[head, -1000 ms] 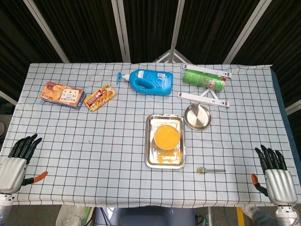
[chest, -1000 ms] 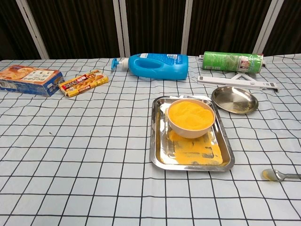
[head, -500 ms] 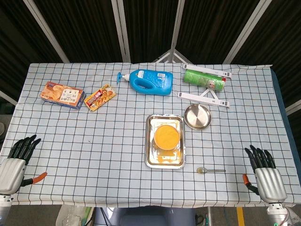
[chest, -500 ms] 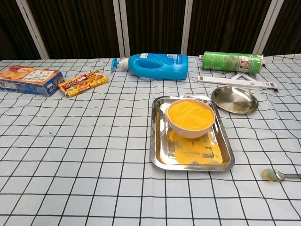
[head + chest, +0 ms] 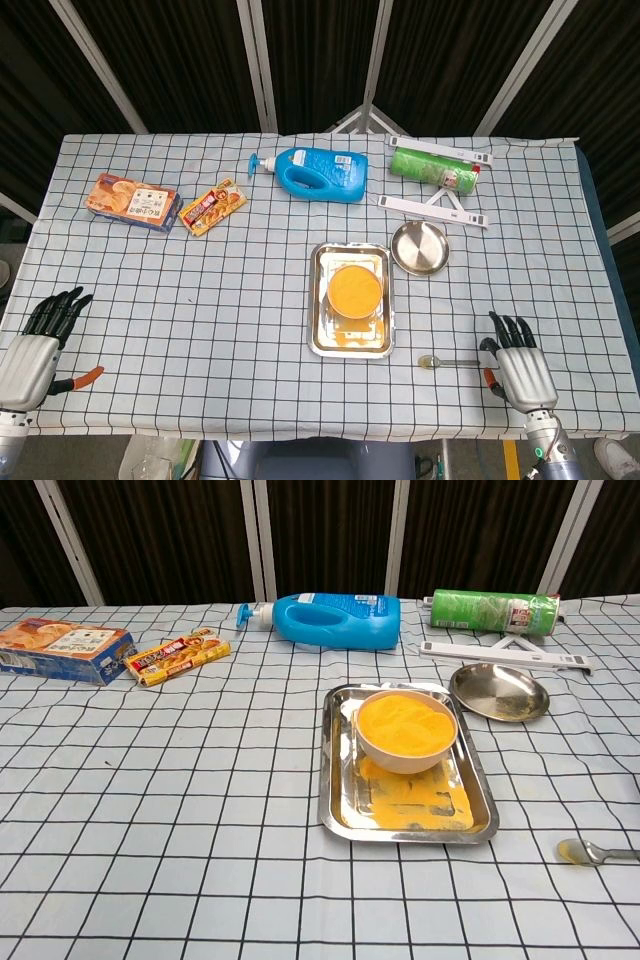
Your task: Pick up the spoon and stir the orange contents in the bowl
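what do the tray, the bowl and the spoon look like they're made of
Tray: probably stainless steel, shiny with mirror-like reflections.
Bowl: smooth pale wall, matte; ceramic or plastic, cannot tell which.
Spoon: likely metal, grey and glossy, with an orange smear in its bowl.

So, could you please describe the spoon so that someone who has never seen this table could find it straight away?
Start at the steel tray holding the bowl of orange powder in the middle of the checked tablecloth. Just off the tray's near right corner lies the spoon, flat on the cloth. It is the only small, slim metal piece there, with orange residue in its bowl end.
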